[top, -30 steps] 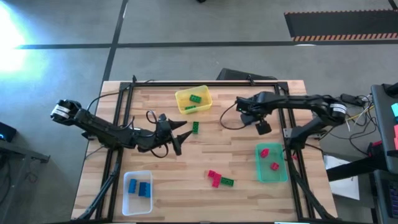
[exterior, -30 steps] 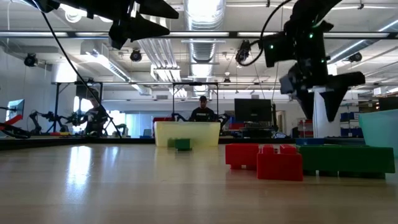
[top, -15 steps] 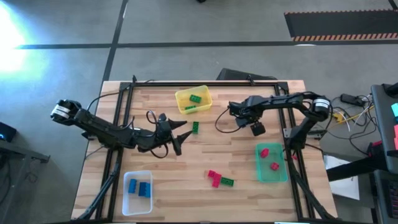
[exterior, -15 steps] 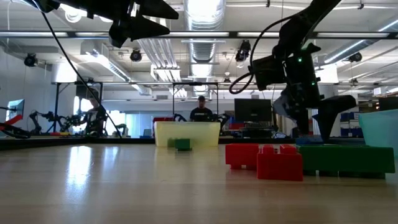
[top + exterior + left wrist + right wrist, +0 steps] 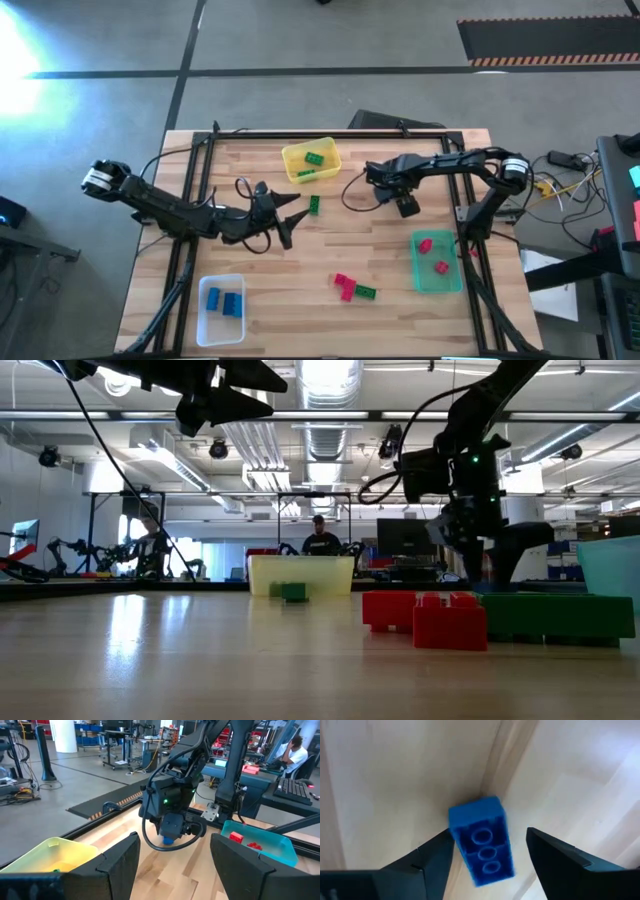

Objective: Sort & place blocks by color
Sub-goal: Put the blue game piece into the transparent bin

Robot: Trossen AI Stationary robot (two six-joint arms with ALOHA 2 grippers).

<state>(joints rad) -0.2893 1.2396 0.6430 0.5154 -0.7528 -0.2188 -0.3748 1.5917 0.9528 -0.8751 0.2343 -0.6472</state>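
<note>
A blue block (image 5: 480, 840) lies flat on the table, studs down, at the far right. My right gripper (image 5: 487, 834) points down over it, open, with one finger on each long side. The arm hides the block in the high view, where that gripper (image 5: 383, 188) stands right of the yellow bin (image 5: 311, 161). Whether a finger touches the block, I cannot tell. My left gripper (image 5: 290, 218) hangs open above the table's middle left, pointing level toward the right arm, with nothing between its fingers. A loose green block (image 5: 314, 204) lies in front of it.
The yellow bin holds green blocks. A clear bin (image 5: 222, 307) at the near left holds blue blocks, and a translucent green bin (image 5: 436, 262) at the right holds red ones. Two red blocks (image 5: 345, 286) and a green block (image 5: 366, 293) lie near the front middle.
My right gripper has sunk toward the table and moved toward the left edge, down over the blue block, still pointing downward. In the low view its fingers stand a little closer together than before.
</note>
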